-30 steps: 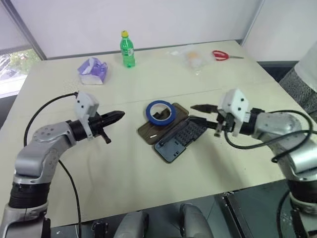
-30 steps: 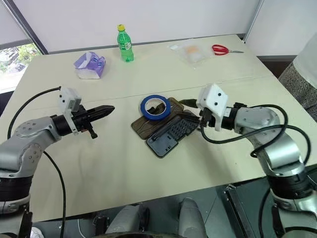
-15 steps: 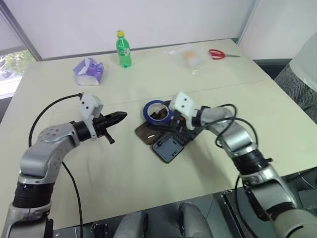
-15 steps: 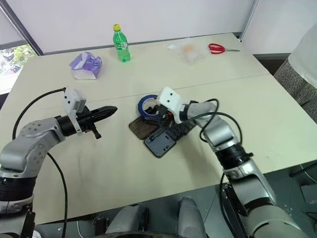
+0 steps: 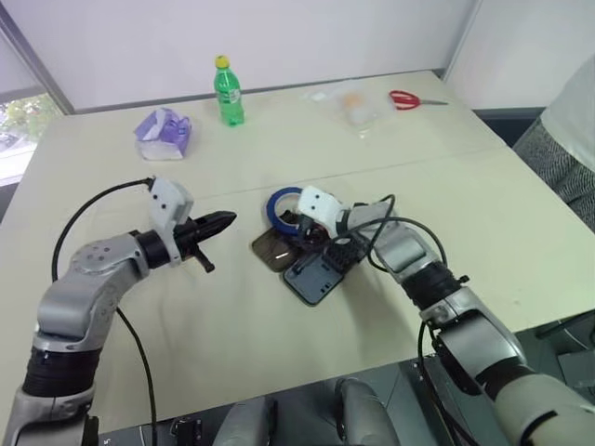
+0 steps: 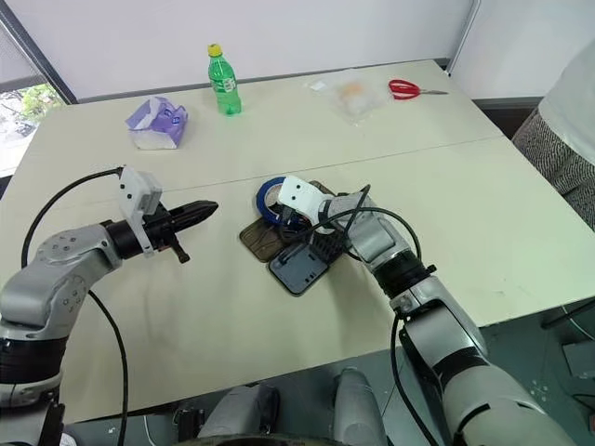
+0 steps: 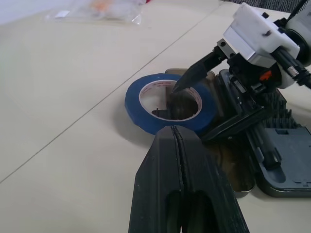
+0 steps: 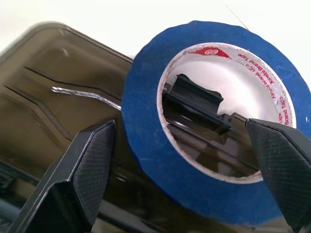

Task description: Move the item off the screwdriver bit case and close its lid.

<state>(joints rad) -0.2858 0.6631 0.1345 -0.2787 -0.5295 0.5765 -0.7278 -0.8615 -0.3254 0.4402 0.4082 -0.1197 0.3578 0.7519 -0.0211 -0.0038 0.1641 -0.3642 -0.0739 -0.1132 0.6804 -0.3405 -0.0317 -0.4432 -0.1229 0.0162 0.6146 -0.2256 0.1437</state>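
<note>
The screwdriver bit case (image 5: pixel 321 269) lies open on the table (image 5: pixel 279 353); rows of bits fill its tray. The blue tape roll (image 7: pixel 167 103) rests on the smoky lid (image 8: pixel 58 116), ringing the latch tab. The right gripper (image 7: pixel 194 104) straddles the roll, fingers wide. The left gripper (image 5: pixel 221 221) hovers nearby, fingers together.

The tape roll (image 5: pixel 284 206) lies on the open lid (image 5: pixel 275 247) (far end), bit tray (image 5: pixel 321 271) to its right.

The roll of tape (image 8: pixel 146 160) has a smooth, matt blue outside and a white paper-like core. The lid (image 8: pixel 58 97) is glossy translucent brown plastic. The surface (image 5: pixel 279 362) looks matt cream laminate. Each pincer's fingers (image 7: pixel 182 194) are matt black plastic.
</note>
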